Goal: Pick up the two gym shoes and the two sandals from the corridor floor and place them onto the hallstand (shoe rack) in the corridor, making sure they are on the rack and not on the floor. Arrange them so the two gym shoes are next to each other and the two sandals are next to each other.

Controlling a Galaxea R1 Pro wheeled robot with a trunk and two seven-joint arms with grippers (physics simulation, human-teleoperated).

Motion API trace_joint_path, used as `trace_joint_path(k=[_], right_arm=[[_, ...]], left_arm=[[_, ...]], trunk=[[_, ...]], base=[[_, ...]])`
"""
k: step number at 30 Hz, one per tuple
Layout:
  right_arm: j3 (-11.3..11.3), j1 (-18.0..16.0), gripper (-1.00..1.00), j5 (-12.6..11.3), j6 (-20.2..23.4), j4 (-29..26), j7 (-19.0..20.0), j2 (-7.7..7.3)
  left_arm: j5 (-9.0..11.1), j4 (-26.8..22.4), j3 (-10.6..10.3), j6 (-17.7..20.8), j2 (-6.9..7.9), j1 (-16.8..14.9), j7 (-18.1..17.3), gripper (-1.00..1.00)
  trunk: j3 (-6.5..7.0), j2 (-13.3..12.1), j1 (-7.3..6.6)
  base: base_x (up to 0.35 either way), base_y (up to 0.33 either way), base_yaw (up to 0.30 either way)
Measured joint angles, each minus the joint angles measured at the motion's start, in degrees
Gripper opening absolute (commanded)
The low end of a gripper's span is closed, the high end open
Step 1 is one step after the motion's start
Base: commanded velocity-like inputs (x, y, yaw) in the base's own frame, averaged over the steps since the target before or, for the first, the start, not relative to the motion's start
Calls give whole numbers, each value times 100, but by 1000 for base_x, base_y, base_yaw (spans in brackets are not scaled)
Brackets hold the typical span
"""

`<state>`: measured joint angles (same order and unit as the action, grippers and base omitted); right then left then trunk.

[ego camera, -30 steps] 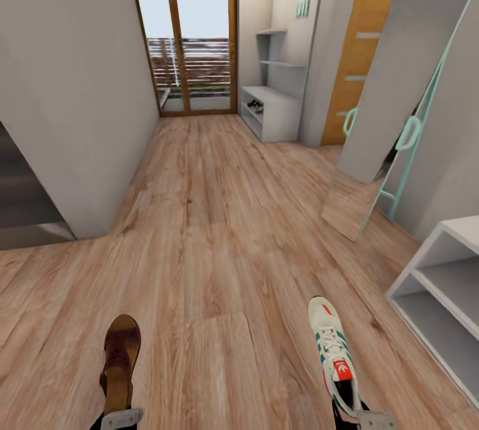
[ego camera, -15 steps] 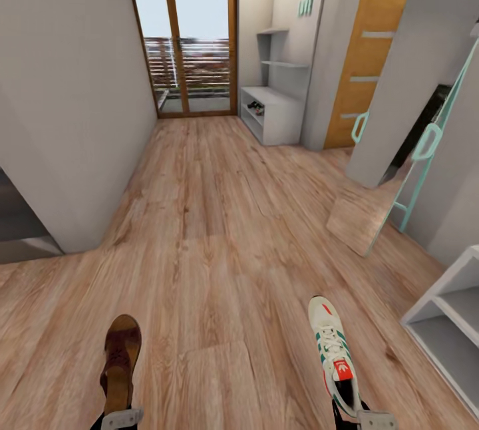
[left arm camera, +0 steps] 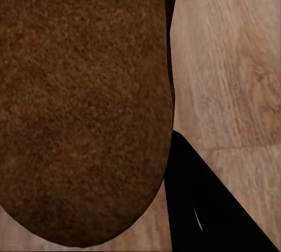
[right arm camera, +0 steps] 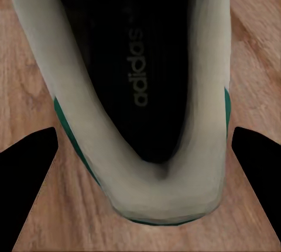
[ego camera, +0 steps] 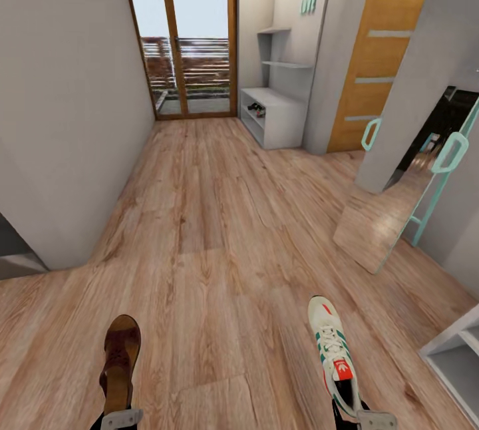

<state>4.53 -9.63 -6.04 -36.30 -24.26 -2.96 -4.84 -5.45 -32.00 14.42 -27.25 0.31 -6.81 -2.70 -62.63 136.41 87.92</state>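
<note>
Your left claw and right claw were cut off at the bottom edge of the head frame, the left gripping a brown sandal by its heel at lower left, the right clamped on a white gym shoe at lower right, both above the corridor floor. In your right wrist frame the insole read "adidas". The hallstand stood far off at upper centre, with small dark shoes on its shelf too tiny to identify and mint letters too small to read.
</note>
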Motion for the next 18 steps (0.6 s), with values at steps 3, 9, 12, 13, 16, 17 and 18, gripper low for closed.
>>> trace_joint_path(k=[3, 9, 12, 13, 16, 17, 18], right_arm=[[0, 0, -100, 0, 0, 0, 0, 5], [0, -1, -100, -2, 0, 0, -4, 7], [0, -1, -100, -2, -1, 0, -5, 8], [0, -1, -100, -2, -1, 0, -6, 8], [0, -1, -100, 0, 0, 0, -8, 7], [0, 0, -100, 1, 0, 2, -7, 7], [0, 0, -100, 0, 0, 4, -6, 7]], left_arm=[[3, 0, 0, 0, 1, 0, 0, -100], [4, -1, 0, 0, 1, 1, 0, -100], [4, -1, 1, 0, 1, 1, 0, -100], [4, -2, 1, 0, 1, 1, 0, -100], [5, -1, 1, -3, 1, 1, 0, -100], [5, -1, 1, -2, 1, 0, 0, -100], [5, 0, 0, -1, 1, 0, 0, -100]], trunk=[[0, 0, 0], [0, 0, 0], [0, 0, 0], [0, 0, 0], [0, 0, 0], [0, 0, 0], [0, 0, 0]], base=[[339, 0, 0], [339, 0, 78], [339, 0, 229], [339, 0, 234], [339, 0, 135], [339, 0, 57], [339, 0, 46]])
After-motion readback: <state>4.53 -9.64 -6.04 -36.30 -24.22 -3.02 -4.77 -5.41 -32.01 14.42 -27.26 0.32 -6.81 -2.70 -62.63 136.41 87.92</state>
